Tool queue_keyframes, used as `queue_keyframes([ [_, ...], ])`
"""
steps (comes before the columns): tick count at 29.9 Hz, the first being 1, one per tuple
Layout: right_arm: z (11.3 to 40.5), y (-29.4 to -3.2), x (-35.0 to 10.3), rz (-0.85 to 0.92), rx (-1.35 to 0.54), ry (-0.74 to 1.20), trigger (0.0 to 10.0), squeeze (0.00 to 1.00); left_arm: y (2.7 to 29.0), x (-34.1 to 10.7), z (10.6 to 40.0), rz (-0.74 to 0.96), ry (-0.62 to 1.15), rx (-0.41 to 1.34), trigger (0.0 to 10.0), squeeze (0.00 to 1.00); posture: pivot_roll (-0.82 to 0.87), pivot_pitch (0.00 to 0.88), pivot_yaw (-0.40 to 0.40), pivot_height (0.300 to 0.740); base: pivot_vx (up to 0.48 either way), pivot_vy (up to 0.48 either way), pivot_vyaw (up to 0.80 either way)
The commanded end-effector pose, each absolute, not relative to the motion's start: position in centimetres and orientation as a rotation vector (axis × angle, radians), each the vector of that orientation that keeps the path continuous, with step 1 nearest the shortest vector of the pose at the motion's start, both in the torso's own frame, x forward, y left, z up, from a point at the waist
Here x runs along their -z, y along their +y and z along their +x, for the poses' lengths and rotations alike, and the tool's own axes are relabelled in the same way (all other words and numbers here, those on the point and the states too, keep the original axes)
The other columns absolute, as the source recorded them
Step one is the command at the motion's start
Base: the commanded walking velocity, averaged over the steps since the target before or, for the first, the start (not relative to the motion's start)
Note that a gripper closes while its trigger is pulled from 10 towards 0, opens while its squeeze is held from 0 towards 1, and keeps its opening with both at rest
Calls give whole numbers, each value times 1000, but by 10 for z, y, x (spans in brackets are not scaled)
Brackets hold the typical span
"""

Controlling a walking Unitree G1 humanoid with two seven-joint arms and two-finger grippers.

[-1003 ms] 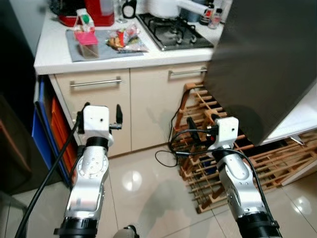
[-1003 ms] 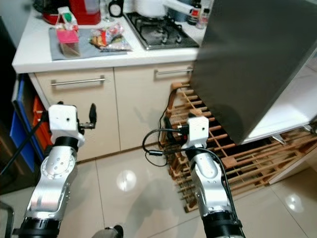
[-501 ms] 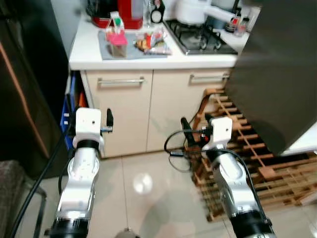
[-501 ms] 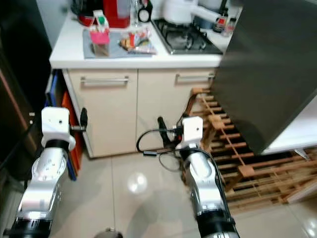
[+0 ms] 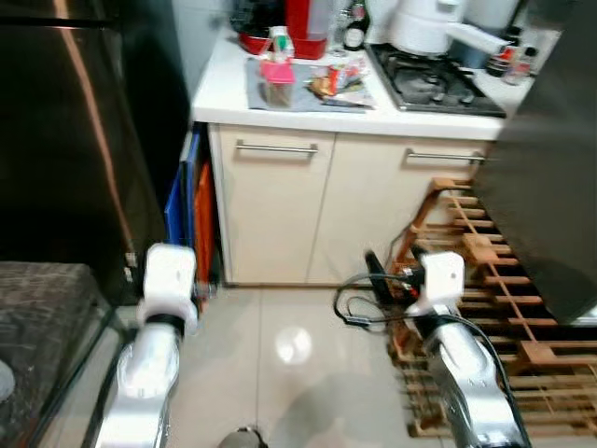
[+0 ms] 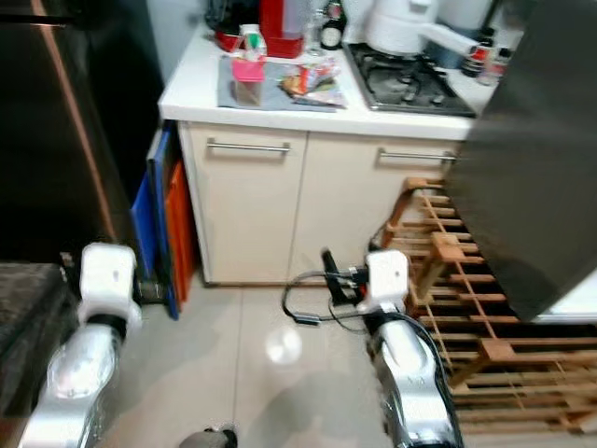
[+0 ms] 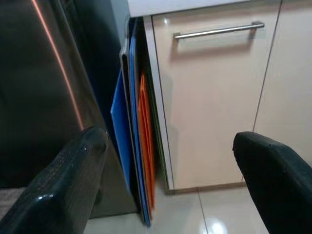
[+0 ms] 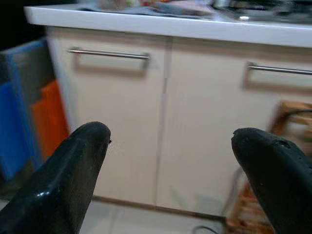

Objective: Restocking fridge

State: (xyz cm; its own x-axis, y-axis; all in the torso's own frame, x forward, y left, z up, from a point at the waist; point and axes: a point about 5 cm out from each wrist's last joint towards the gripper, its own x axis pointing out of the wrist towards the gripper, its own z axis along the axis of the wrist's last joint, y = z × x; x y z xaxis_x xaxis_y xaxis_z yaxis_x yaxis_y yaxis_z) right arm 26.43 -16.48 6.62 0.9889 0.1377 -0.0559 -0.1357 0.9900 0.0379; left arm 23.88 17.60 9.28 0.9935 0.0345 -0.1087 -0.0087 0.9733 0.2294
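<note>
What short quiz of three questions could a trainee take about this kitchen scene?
1. True or false: the left claw is shut on a bottle.
2. What stands in the gap between the dark fridge and the cream cabinet?
A. blue and orange boards
B. a broom
C. a chair
3. Fill in: the wooden rack on the floor lies on the robot's ____ side.

Key: 1 false, both the left claw and the right claw are open and hold nothing. 2 A. 3 right.
</note>
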Motion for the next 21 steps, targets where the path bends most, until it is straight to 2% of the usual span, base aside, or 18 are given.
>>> queue_keyframes([
  [1, 267, -173, -62, 31, -60, 92, 10000, 0, 175, -104, 247, 222, 70, -38, 10000, 0, 23, 0, -79, 740, 0, 0, 594],
  [2, 271, -180, -63, 44, 32, 81, 10000, 0, 175, -114, 257, 209, 20, -64, 10000, 0, 25, 0, -82, 740, 0, 0, 0],
  [4, 272, -181, -70, 60, 68, 40, 10000, 0, 173, -124, 262, 218, -36, -57, 10000, 0, 29, 0, -87, 740, 0, 0, 0],
  [10, 280, -176, -87, 56, 67, -46, 10000, 0, 175, -134, 268, 179, -92, -56, 10000, 0, 24, 0, -81, 740, 0, 0, 0],
  [17, 284, -163, -104, 2, 9, -150, 10000, 0, 161, -154, 283, 179, -190, 35, 10000, 0, 8, 0, -54, 740, 0, 0, 0],
  [21, 289, -158, -108, -7, -19, -159, 10000, 0, 161, -163, 290, 149, -217, 16, 10000, 0, 1, 0, -52, 740, 452, 0, 709],
])
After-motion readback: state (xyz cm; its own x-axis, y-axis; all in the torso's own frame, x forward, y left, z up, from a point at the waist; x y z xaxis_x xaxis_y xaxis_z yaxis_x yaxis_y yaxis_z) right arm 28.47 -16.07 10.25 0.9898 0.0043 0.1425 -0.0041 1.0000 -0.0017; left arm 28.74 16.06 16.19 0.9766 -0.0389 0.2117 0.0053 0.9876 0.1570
